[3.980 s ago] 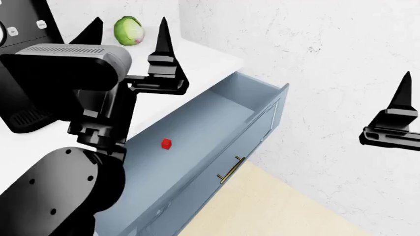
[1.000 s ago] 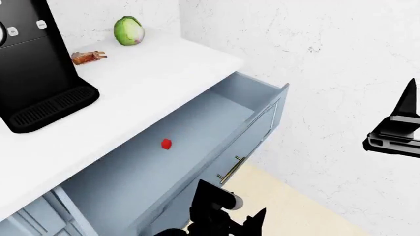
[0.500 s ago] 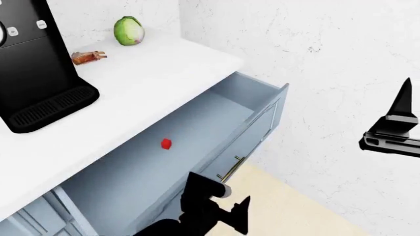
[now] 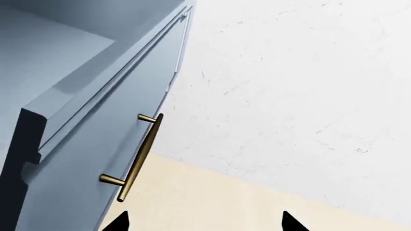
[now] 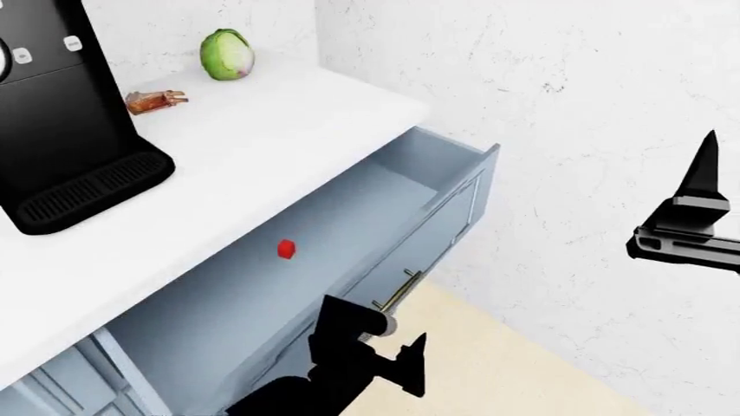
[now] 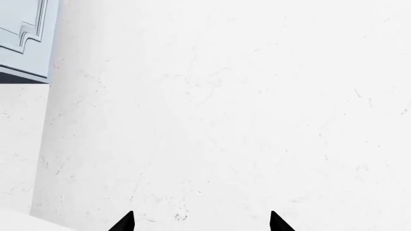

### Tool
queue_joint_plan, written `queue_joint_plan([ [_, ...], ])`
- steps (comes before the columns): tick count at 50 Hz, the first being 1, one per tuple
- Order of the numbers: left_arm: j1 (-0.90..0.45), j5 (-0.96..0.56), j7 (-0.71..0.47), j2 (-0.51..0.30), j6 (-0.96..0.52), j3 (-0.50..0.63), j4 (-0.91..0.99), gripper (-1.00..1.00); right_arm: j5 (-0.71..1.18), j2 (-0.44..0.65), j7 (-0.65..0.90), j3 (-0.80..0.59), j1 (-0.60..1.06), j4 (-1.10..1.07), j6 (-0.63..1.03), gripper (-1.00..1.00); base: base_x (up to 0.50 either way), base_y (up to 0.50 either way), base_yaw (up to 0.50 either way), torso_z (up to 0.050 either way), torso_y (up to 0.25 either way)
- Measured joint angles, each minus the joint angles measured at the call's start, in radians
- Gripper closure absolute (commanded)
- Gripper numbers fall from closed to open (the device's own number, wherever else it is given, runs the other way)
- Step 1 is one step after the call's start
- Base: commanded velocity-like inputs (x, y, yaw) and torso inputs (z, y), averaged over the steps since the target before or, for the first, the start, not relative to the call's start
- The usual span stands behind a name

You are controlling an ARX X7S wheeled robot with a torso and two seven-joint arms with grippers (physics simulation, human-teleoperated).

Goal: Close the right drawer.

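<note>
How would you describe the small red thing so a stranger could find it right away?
Start at the white countertop carrying the black coffee machine. Just below its edge the right drawer stands open. The small red thing lies alone on the drawer's pale blue-grey floor, the only bright red spot around.

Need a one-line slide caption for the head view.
Left hand low by the brass handle of the open right drawer, a small red object inside; right hand raised near the wall.

1. No readable text, brand, number or sign is shown in any view.
2. Small pale buttons are seen on the black machine [image 5: 52, 104]; their markings cannot be read.
</note>
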Motion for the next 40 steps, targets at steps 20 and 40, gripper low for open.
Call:
queue_joint_plan([
  [20, -0.086, 0.069, 0.114, 0.041, 0.154, -0.03, -0.301, -1.0, 0.01, -0.014, -0.004, 0.01, 0.003, 0.005, 0.013, -1.0, 0.0, 0.0, 0.0, 0.0, 0.0],
  [40, -0.137, 0.109, 0.132, 0.077, 0.288, -0.03, -0.498, -1.0, 0.008, -0.017, -0.002, 0.014, -0.002, 0.005, 0.014, -1.0, 0.0, 0.0, 0.0, 0.0, 0.0],
])
